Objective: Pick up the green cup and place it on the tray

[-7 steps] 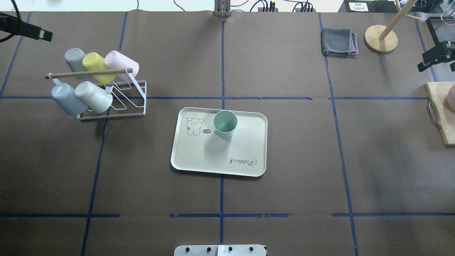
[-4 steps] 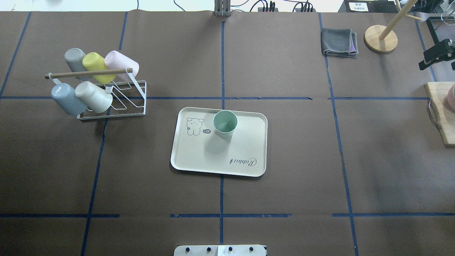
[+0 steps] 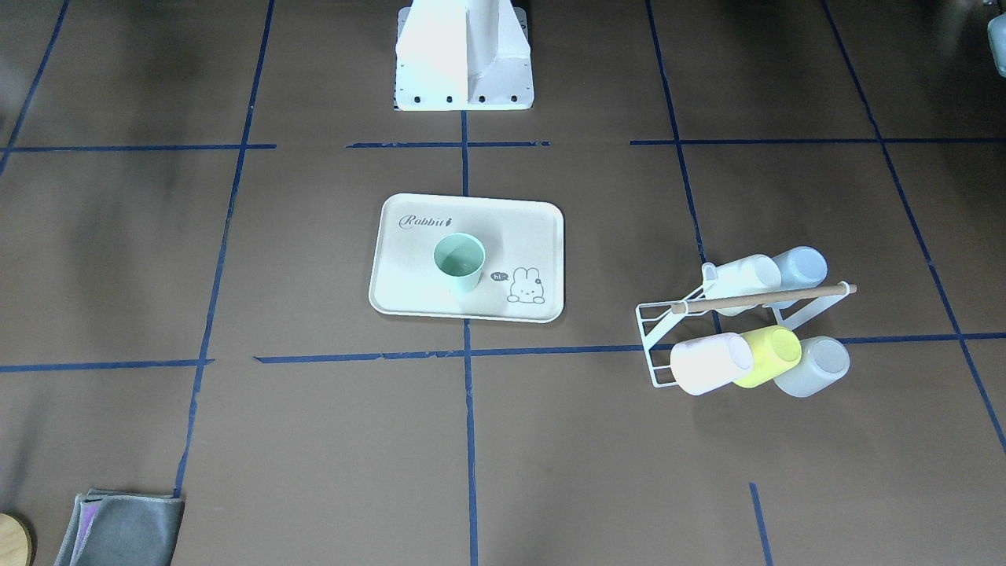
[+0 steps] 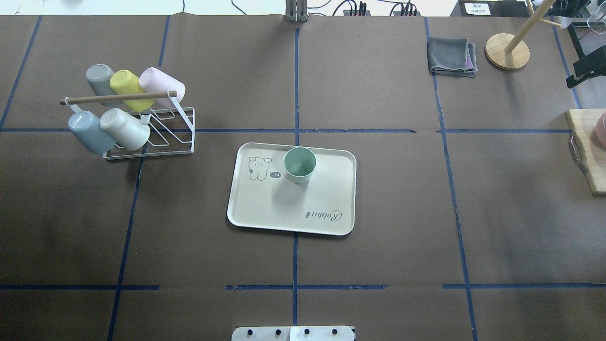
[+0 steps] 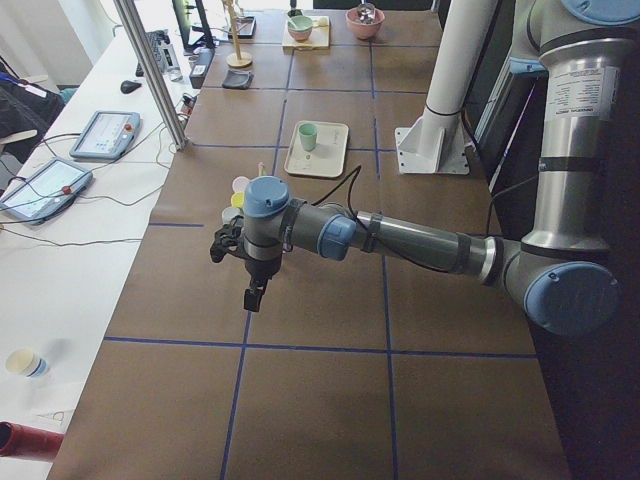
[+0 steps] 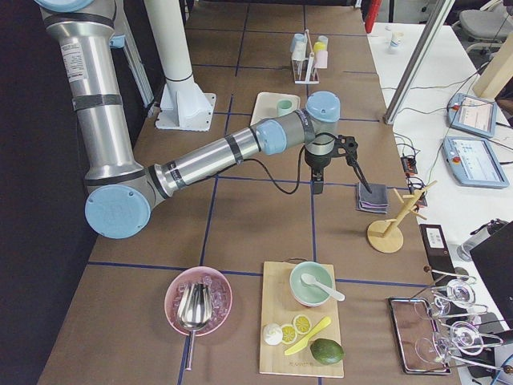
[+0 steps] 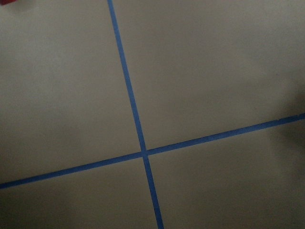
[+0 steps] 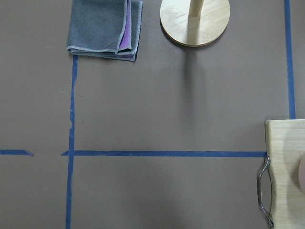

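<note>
Our green cup (image 4: 299, 164) stands the right way up on the tray (image 4: 265, 213). It sits in the far half of the tray, just beside the little bunny drawing, with its mouth open to the top. Nothing is touching it.

So we think the job is as good as done. What is left is to keep the arms away and leave the cup alone.

The left gripper (image 5: 252, 290) hangs over bare table at the left end, well apart from the tray. The right gripper (image 4: 583, 73) is at the far right edge, near the wooden stand (image 4: 507, 51) and the folded cloth (image 4: 452, 56). We cannot tell if either one's fingers are open or closed. Neither one holds anything that we can see.

To do this well, we should move slowly and stay high. The left arm should not swing low near the cup rack (image 4: 142, 128), because the cups on it could fall. A bump to the tray could tip our cup over.
</note>
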You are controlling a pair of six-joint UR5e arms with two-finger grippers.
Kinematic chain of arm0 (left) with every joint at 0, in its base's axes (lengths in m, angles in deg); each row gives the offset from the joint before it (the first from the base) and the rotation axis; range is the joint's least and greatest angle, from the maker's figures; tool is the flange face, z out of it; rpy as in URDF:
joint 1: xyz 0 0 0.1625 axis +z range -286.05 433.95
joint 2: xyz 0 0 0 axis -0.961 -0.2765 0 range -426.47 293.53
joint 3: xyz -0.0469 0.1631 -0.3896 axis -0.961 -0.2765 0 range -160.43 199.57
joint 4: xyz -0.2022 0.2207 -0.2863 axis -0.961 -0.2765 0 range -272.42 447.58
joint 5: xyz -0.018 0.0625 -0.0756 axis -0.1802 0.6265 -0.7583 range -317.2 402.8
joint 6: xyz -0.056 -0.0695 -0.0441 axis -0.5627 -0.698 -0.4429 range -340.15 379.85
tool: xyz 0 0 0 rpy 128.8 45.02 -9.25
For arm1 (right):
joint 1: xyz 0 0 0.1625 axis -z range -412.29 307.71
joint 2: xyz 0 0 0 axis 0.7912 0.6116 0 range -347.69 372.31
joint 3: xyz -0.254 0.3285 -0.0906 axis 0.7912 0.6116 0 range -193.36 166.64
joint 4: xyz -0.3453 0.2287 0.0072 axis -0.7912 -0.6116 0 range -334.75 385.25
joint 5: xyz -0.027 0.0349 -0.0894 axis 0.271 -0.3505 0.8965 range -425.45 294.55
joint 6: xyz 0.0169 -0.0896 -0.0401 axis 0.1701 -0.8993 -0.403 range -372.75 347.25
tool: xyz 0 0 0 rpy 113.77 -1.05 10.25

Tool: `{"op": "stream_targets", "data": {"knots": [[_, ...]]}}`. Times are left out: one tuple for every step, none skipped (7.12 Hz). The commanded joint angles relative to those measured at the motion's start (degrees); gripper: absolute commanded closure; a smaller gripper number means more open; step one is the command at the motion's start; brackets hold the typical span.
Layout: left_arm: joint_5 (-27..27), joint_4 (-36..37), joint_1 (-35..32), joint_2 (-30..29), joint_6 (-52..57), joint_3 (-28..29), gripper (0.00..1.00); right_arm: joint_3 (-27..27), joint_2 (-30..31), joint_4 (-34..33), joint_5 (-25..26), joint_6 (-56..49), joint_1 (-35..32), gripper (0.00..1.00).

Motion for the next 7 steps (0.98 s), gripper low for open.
{"op": "stream_targets", "data": {"knots": [[-4.0, 2.1, -2.3, 1.4, 5.2, 0.6, 0.00, 1.5, -0.4, 0.0, -1.8, -0.1, -2.0, 0.00], [-1.9, 2.4, -2.4, 2.8, 9.7, 3.1, 0.00, 1.9, -0.5, 0.1, -2.2, -0.2, -2.3, 0.00], [0.1, 2.0, -2.5, 3.1, 10.2, 5.3, 0.00, 2.0, -0.3, 0.1, -2.6, -0.3, -2.5, 0.00], [-0.1, 2.2, -2.5, 3.0, 9.9, 6.1, 0.00, 2.3, -0.3, 0.0, -3.8, -1.3, -3.7, 0.00], [-0.4, 4.2, -3.3, 2.1, 10.0, 6.8, 0.00, 3.9, -0.3, 0.1, -4.4, -4.0, -5.2, 0.00], [-4.5, 8.0, -4.8, 0.1, 10.2, 8.7, 0.00, 6.0, -0.3, 0.0, -5.5, -7.6, -7.1, 0.00], [-9.4, 10.6, -6.9, -1.2, 11.3, 9.7, 0.00, 7.7, -0.3, 0.0, -5.8, -10.4, -8.2, 0.00]]}}
